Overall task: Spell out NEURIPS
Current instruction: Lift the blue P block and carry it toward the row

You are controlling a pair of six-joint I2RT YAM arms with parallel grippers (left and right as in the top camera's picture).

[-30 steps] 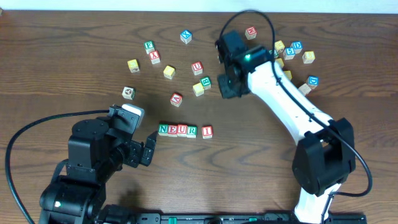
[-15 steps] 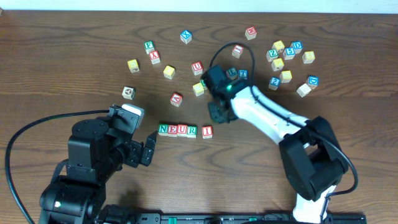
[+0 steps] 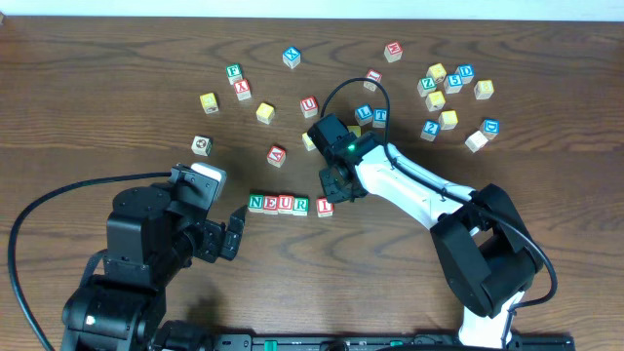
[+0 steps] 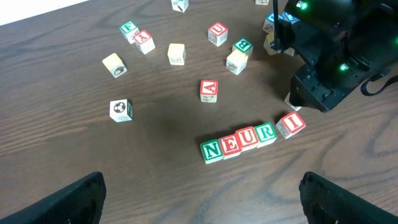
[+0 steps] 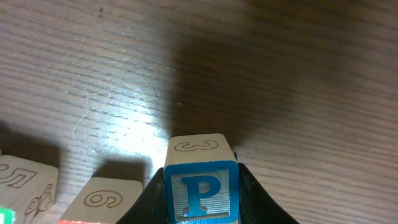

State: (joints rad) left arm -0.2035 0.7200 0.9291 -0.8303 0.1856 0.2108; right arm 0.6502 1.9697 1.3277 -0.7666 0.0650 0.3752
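Right claw (image 5: 201, 202) is clamped on the blue P cube (image 5: 201, 190), held mid-bench just beside the I cube (image 3: 325, 206) ending the NEUR row (image 3: 278, 204). Left claw (image 4: 202, 198) (near the front edge) is spread wide, empty.

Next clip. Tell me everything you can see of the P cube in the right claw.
The P cube is a small pale wooden block. Its facing side has a blue border and a raised blue P, upright; the side above carries an outlined 3. It sits square between the right claw's dark fingers, which press its left and right sides. Whether it touches the table is hidden.
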